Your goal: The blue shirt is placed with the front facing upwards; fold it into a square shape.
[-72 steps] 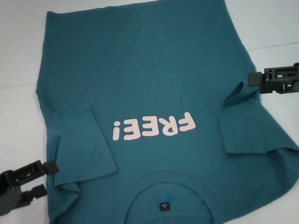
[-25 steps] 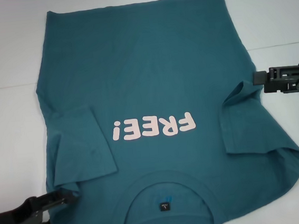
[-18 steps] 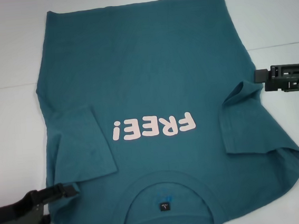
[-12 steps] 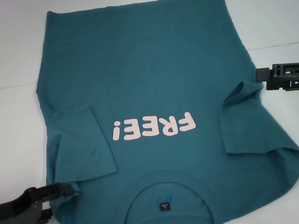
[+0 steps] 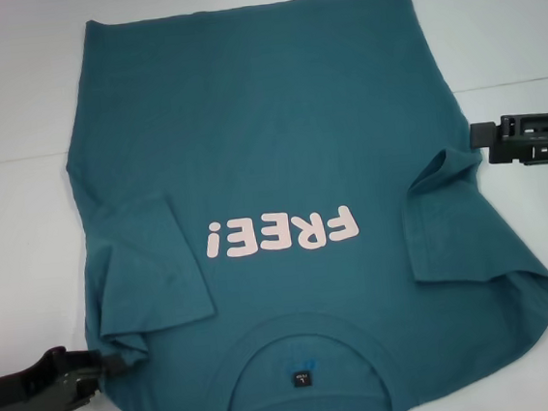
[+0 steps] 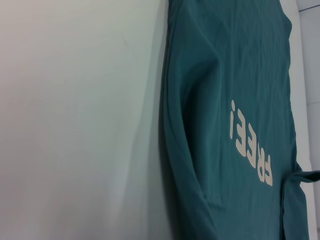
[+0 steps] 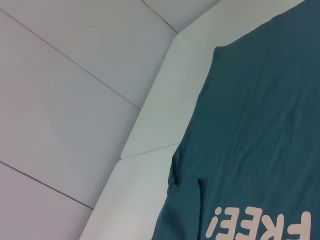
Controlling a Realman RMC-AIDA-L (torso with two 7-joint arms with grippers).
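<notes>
The blue shirt [image 5: 275, 118] lies flat, front up, with the collar [image 5: 302, 344] nearest me and the hem at the far side. Its pink "FREE!" print [image 5: 283, 234] reads upside down. Both sleeves [image 5: 149, 266] are folded inward onto the chest. My left gripper [image 5: 97, 363] sits low at the near left, its tip against the shirt's shoulder edge. At the right, my right gripper [image 5: 476, 135] hovers level with that side's sleeve fold, just off the shirt's edge. The left wrist view shows the shirt [image 6: 215, 100] and the right wrist view shows the shirt [image 7: 260, 125], with no fingers in either.
A white table [image 5: 25, 239] carries the shirt, with bare surface on both sides. A seam [image 5: 514, 80] crosses the tabletop. A pale tiled floor shows beyond the table's side edge.
My left gripper moved down to the shirt's shoulder edge. My right gripper drifted a little to the right. The shirt has not shifted.
</notes>
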